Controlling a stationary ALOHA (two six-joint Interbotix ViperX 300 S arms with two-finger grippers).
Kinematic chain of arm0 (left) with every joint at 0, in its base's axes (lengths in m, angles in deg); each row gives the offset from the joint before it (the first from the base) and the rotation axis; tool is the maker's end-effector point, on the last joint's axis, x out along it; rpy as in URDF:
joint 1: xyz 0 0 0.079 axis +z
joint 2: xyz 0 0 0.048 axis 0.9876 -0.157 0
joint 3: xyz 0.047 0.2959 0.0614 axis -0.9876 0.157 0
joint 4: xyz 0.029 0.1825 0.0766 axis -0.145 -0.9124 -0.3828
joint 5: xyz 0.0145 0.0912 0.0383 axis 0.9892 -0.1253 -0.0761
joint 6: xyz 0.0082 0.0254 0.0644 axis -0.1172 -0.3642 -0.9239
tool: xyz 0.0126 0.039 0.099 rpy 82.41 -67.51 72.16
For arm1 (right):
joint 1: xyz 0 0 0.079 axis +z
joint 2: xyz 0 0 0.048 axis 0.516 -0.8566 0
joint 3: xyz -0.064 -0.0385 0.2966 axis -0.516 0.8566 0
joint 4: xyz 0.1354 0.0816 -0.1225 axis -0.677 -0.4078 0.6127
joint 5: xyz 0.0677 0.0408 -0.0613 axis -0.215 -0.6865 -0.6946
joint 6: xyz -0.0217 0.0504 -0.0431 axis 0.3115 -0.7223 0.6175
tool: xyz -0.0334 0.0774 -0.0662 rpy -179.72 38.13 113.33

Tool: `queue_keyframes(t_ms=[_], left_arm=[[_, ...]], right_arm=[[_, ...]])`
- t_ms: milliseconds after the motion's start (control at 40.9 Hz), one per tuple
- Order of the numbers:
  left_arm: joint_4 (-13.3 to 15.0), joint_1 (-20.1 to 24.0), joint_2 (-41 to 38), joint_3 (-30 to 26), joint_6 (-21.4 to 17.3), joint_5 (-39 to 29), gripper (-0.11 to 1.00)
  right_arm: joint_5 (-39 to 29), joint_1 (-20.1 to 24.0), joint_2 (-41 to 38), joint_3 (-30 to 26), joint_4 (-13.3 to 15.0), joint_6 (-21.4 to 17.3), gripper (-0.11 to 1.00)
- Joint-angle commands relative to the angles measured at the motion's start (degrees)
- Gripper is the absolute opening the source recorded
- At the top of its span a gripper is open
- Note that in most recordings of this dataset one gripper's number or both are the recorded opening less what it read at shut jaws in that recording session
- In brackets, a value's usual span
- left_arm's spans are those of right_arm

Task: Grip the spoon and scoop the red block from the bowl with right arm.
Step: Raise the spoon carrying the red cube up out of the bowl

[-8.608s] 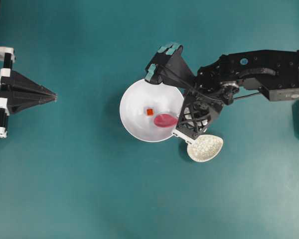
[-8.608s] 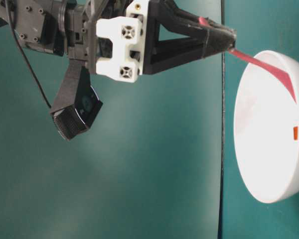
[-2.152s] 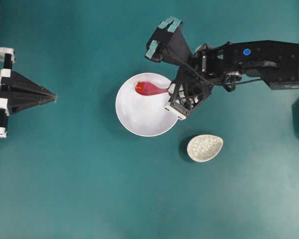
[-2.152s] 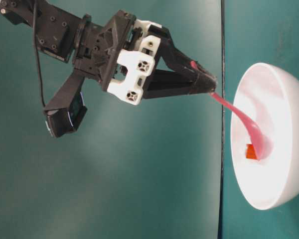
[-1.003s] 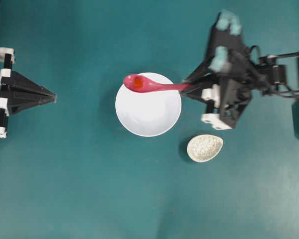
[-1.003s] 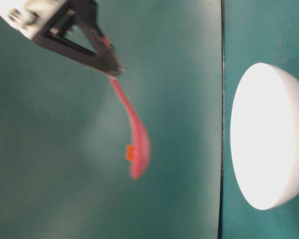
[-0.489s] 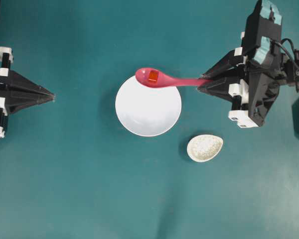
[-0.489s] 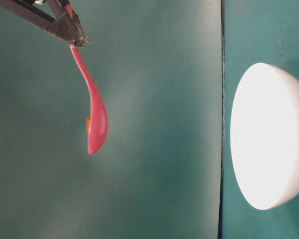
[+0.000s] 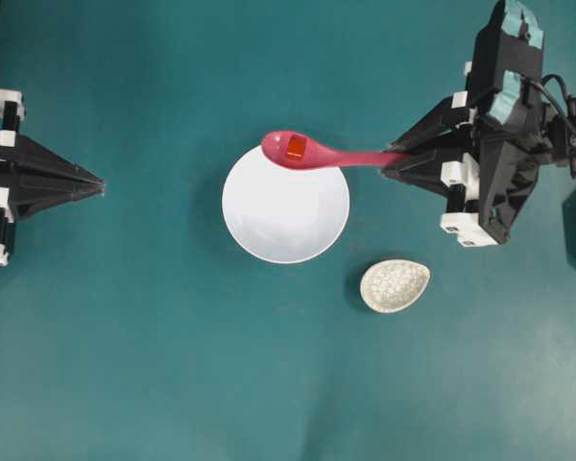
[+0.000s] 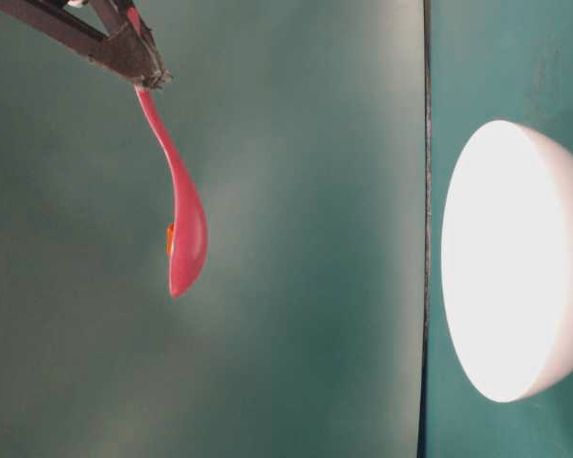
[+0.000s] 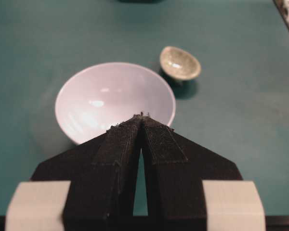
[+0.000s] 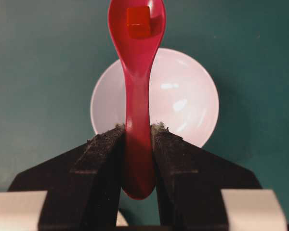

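Observation:
My right gripper (image 9: 396, 160) is shut on the handle of the pink spoon (image 9: 317, 153) and holds it level, high above the table. The red block (image 9: 295, 147) lies in the spoon's scoop, over the far rim of the white bowl (image 9: 269, 226). In the right wrist view the block (image 12: 138, 21) sits in the scoop of the spoon (image 12: 137, 72), and my right gripper (image 12: 137, 129) clamps the handle with the bowl (image 12: 192, 103) below. The table-level view shows the spoon (image 10: 183, 234) far from the bowl (image 10: 516, 267). My left gripper (image 9: 104, 182) is shut and empty at the left edge.
A small speckled grey-white spoon rest (image 9: 395, 285) lies on the teal table to the lower right of the bowl; it also shows in the left wrist view (image 11: 180, 63) behind the bowl (image 11: 82, 106).
Since one second ago my right gripper has drawn back to the right and risen with the spoon and block. In the last half second nothing has visibly moved.

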Motion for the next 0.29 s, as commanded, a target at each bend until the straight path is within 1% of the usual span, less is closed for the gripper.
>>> queue_keyframes(t_ms=[0, 269], left_arm=[[-0.09, 0.09, 0.00, -1.93, -0.18, 0.26, 0.00], [-0.18, 0.09, 0.35, -2.02, -0.18, -0.26, 0.00]], right_arm=[[0.18, 0.18, 0.79, -0.70, 0.26, -0.18, 0.25], [0.18, 0.35, 0.35, -0.79, 0.00, -0.18, 0.25]])
